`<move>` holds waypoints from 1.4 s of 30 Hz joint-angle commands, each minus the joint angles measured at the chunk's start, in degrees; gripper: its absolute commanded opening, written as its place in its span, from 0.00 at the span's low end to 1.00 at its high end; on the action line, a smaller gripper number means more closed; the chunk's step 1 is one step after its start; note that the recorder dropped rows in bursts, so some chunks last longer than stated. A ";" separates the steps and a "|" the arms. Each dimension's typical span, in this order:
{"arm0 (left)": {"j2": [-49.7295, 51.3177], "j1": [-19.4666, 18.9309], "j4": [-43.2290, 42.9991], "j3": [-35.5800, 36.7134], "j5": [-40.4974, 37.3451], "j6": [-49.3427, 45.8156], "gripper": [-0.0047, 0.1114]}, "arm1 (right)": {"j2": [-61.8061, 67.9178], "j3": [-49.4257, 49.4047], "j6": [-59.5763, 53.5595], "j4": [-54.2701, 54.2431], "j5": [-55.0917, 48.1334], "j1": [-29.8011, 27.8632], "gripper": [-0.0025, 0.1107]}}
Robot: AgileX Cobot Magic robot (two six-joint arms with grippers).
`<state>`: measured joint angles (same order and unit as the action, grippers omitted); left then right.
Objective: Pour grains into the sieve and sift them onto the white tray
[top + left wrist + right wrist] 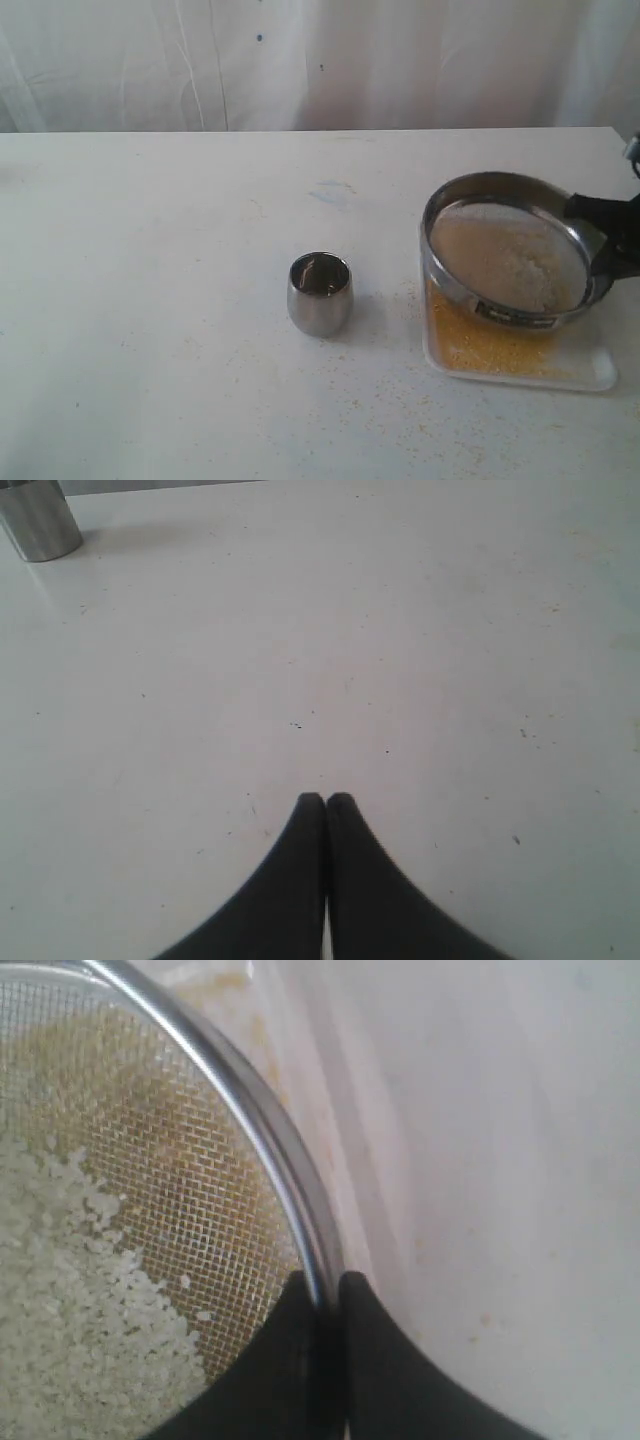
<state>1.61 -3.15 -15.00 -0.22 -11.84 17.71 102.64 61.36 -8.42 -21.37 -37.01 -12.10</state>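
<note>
Sieve gripped at its rim above the white tray

Right end effector: clenched on the sieve's steel rim, one fingertip inside the ring and one outside. The round body extends away from this grip toward the middle of the surface, so its whole weight hangs to one side of the fingers. Being circular, the sieve has no long axis to align. The relation that governs the coming shake is vertical: the tray lies directly beneath the mesh, and the ring appears raised and tilted over it.

The grains have separated. The coarser whitish ones sit on the mesh just beside the inner fingertip. The fine golden ones lie on the tray below, and a few are scattered on the surface nearby. Sifting is therefore judged to be well advanced, and pouring finished.

Left end effector: pressed shut on nothing, hovering over bare surface. The small steel cup stands upright beyond its fingertips and well apart from the tray. The right arm is the nearer one and the only arm engaged. Any further shaking should keep the mesh over the tray, since the ring nearly spans its width.
</note>
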 commanded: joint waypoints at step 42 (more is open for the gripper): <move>-0.33 0.32 -0.29 0.22 -0.12 0.27 0.04 | -8.04 -3.36 -9.65 -5.56 4.38 0.12 0.02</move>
<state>1.61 -3.15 -15.00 -0.22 -11.84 17.71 97.85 60.00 -16.49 -25.35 -35.39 -11.71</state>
